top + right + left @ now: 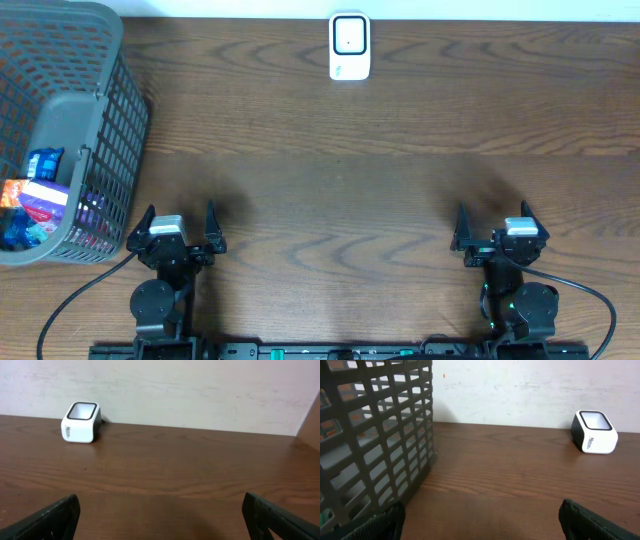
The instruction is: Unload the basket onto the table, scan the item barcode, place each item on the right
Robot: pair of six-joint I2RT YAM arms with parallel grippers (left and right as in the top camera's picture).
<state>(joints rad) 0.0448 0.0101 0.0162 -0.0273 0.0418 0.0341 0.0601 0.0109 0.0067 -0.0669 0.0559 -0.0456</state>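
You had the left gripper [180, 213] and right gripper [494, 212] parked at the near edge, fingers spread wide, holding nothing. Items [38, 195] lay in the basket [110, 130] at your left. The scanner [349, 46] stood at the far edge of the table [340, 180].

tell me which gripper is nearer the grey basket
Left. The left gripper sits just right of the basket, by its near corner; the right gripper is much farther off on that same side.

You look down on a dark wood table [330, 130], backed by a pale, scuffed wall [520, 390]; a grey mesh basket [122, 145] stands on its left side, cut by the frame.
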